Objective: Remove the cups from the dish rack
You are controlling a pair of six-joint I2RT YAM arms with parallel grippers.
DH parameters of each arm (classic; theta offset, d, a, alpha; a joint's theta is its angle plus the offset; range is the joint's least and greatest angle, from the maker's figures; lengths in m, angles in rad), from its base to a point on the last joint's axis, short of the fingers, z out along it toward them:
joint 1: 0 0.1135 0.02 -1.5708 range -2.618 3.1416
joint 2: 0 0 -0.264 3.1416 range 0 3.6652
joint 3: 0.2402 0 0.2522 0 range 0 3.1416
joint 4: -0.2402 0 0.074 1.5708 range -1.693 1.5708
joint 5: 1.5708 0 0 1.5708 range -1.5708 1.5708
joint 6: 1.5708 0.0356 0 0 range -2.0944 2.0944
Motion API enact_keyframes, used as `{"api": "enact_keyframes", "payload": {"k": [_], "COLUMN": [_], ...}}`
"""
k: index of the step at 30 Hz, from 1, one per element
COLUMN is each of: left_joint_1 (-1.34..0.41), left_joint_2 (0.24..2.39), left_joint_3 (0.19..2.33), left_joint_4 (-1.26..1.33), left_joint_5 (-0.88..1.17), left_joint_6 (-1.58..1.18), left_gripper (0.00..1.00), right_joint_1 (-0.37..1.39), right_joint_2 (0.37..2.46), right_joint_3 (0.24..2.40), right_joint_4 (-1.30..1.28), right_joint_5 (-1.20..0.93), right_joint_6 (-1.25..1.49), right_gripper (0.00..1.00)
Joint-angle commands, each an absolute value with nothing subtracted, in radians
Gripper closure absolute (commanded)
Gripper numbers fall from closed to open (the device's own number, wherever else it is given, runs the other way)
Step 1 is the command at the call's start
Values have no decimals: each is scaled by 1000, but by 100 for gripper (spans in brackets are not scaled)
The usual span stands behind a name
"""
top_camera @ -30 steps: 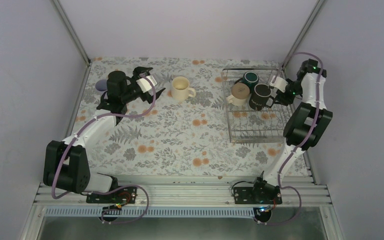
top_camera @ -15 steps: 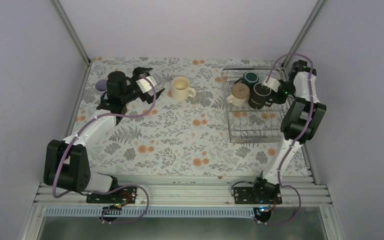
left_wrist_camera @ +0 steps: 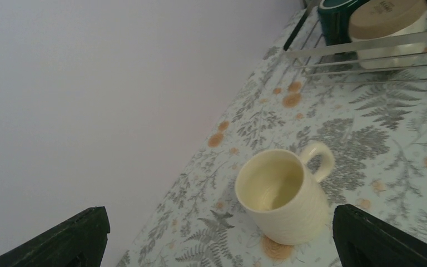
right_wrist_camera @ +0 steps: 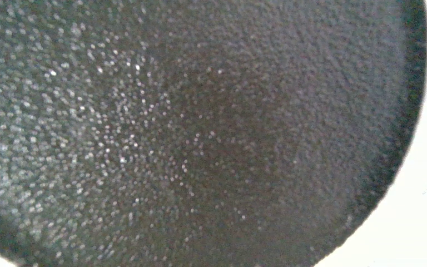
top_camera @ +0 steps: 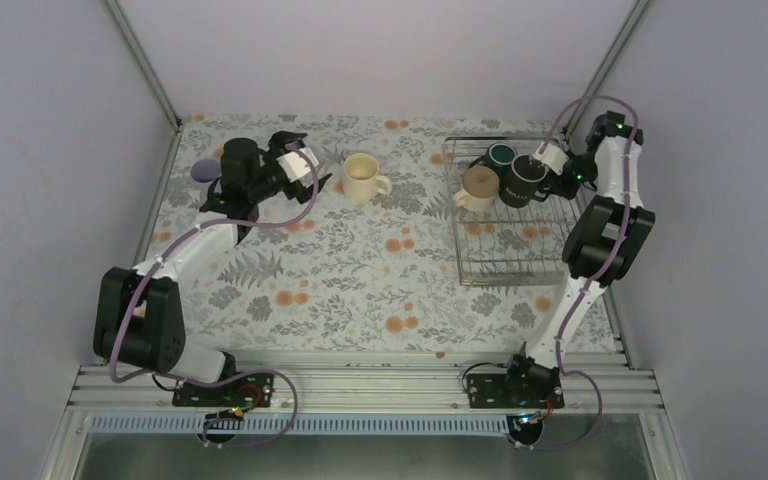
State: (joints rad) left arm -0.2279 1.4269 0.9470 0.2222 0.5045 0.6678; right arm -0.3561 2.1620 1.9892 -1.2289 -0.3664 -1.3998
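Right end effector point(top_camera: 548, 163) pinches the tall black mug point(top_camera: 522, 183), tilted inside the dish rack point(top_camera: 505, 262).
A shallow grip could slip, dropping it onto the cream mug point(top_camera: 477, 187) just beside; left end effector point(left_wrist_camera: 217, 239) gapes wide.

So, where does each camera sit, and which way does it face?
Top external: above and behind, looking down at the floral table; both arms show, the right gripper at the tall black mug in the silver wire dish rack.
Left wrist: raised, facing the upright cream handled mug; its black fingers frame it.
Right wrist: pressed against a dark speckled surface; no fingers show.
Shared: top and left wrist show that mug and rack.
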Motion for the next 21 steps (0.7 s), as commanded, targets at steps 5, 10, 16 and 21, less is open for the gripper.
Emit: {"api": "enact_keyframes", "payload": {"k": [5, 10, 16, 21], "left_joint_1": [-301, -353, -424, -451], "left_joint_2": [1503, 1536, 1632, 1621], "left_joint_3": [1073, 1075, 1164, 1169], "left_joint_4": [288, 465, 545, 600], "left_joint_5": [384, 357, 166, 224], "left_joint_6": [707, 712, 685, 639], "left_gripper": [0, 0, 0, 0], "right_joint_1": [-380, -317, -213, -204], "right_joint_2": [1877, 1798, 1945, 1970], "right_joint_3": [2010, 2058, 2375, 2370], "right_joint_4": [-1285, -1285, -1228, -1004], "right_joint_5": [-649, -794, -893, -1085], "right_joint_6": [-1309, -1145, -621, -293], "right_gripper": [97, 97, 97, 98]}}
